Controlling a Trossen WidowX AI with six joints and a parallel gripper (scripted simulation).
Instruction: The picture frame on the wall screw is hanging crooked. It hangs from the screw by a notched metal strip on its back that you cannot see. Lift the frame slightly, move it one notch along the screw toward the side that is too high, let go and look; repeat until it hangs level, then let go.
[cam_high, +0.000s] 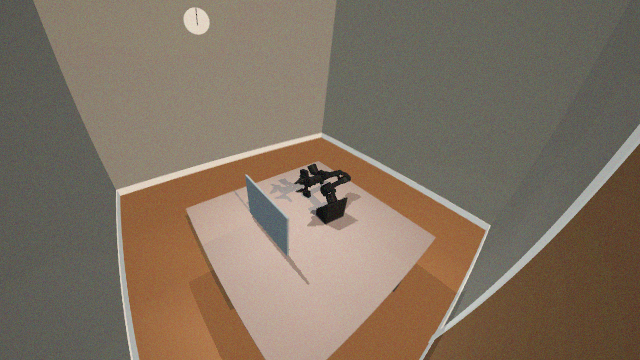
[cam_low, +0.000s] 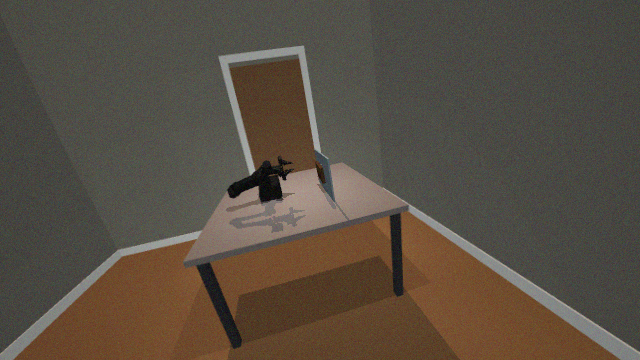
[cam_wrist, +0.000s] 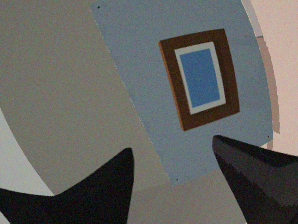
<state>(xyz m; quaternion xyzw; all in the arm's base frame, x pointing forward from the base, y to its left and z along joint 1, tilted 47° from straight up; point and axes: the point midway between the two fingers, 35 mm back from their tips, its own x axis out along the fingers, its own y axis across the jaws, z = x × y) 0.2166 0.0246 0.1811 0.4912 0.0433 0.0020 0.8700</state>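
Observation:
The picture frame (cam_low: 320, 172) (cam_wrist: 229, 80), brown with a white mat and a blue picture, hangs on the blue-grey panel (cam_high: 267, 215) (cam_low: 329, 185) (cam_wrist: 150, 100). In the wrist view, which is rolled, the panel's upper edge is on the left. The frame looks slightly turned against that edge: its end lower in this view seems nearer the edge, so higher. Lens distortion makes this uncertain. My gripper (cam_high: 297, 187) (cam_low: 292, 167) (cam_wrist: 173, 148) is open and empty, a clear distance in front of the panel, touching nothing. Screw and notched strip are hidden.
The panel stands upright on the pale table (cam_high: 320, 300) (cam_low: 370, 195). The arm's base (cam_high: 331, 211) (cam_low: 270, 190) stands on the table on the frame's side of the panel. A round clock (cam_high: 196, 21) hangs on the wall; a doorway (cam_low: 270, 110) is behind the table.

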